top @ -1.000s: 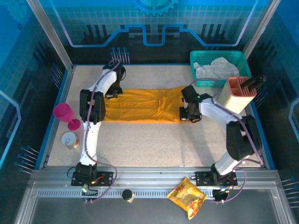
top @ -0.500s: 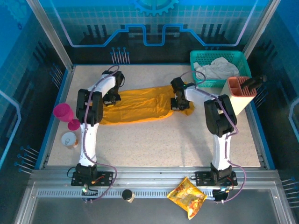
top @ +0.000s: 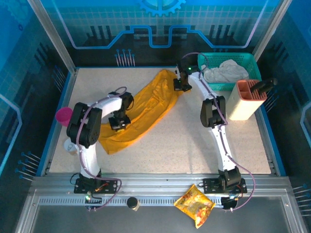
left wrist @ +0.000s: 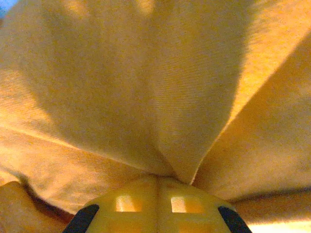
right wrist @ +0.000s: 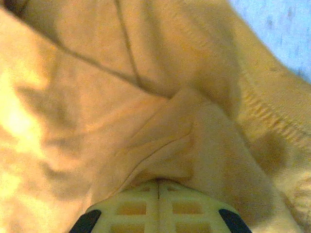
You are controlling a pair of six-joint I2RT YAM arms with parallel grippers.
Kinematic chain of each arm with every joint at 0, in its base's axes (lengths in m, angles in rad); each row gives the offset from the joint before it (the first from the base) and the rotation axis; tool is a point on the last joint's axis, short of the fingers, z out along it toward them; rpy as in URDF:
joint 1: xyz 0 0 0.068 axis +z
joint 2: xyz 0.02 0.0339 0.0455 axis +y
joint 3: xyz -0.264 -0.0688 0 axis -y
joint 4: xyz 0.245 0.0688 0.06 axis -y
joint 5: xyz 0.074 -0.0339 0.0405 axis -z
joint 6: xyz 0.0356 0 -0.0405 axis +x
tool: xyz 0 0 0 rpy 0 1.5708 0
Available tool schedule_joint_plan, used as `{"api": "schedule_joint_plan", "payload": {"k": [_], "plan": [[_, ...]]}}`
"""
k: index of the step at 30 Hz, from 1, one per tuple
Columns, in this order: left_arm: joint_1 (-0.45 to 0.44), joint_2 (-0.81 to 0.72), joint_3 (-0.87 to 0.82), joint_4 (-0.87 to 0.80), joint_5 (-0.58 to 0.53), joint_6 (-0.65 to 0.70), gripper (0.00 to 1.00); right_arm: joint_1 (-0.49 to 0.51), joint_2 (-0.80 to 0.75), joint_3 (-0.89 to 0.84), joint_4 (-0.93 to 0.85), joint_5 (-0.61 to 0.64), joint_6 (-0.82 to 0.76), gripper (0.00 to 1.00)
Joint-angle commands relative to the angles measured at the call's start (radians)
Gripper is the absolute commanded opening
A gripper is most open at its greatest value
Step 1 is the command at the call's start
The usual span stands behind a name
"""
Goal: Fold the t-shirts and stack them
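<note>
1. Two robot arms share one orange-yellow t-shirt (top: 146,109). It is strung diagonally across the table (top: 204,141), from the far middle just beside the green basket (top: 206,60) down toward the near left.
2. The right gripper (top: 181,83) pinches the far end, its jaws closed on a bunched fold of cloth. Its wrist camera shows the fabric puckering where the fingertips meet.
3. The left gripper (top: 119,121) clamps the shirt partway along its nearer half, jaws likewise closed on cloth. Pleats fan away from the pinch in its wrist view.
4. Gripping at two well-separated points looks meant to keep the garment stretched and under control. That way it can be laid out for a fold rather than dragged in a heap.
5. The shirt is plain, matte and soft, with no print. It is gathered into a long creased band, broadest near the middle. Its near-left tail slumps on the tabletop past the left gripper.
6. The job appears to be at an early stage, with no tidy folded rectangle and no stack on the table.
7. A crumpled white cloth (top: 226,70) sits in the basket; whether it is another shirt cannot be told.
</note>
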Motion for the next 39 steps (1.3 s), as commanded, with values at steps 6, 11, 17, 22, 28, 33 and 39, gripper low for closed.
{"api": "schedule_joint_plan", "payload": {"k": [6,11,17,22,28,33,39], "plan": [[-0.173,-0.072,-0.097,0.100,0.259,-0.158,0.00,-0.056,-0.007,0.060,-0.054,-0.166,0.043,0.00],[-0.174,-0.165,0.154,-0.144,0.066,-0.107,0.11,-0.052,-0.167,-0.005,-0.062,-0.153,0.019,0.00],[-0.147,-0.124,0.405,-0.284,-0.079,-0.027,0.23,-0.014,-0.431,-0.253,-0.063,-0.108,0.021,0.00],[-0.080,-0.009,0.344,-0.155,0.041,0.025,0.14,0.065,-0.625,-0.637,0.092,-0.152,0.124,0.00],[-0.063,0.117,0.258,-0.063,0.101,0.038,0.07,0.147,-0.659,-0.903,0.247,-0.204,0.307,0.00],[-0.068,0.027,0.066,-0.010,0.105,0.018,0.07,0.152,-0.553,-0.913,0.292,-0.175,0.368,0.00],[-0.085,-0.091,-0.109,0.020,0.126,-0.021,0.08,0.134,-0.376,-0.781,0.244,-0.142,0.370,0.00]]}}
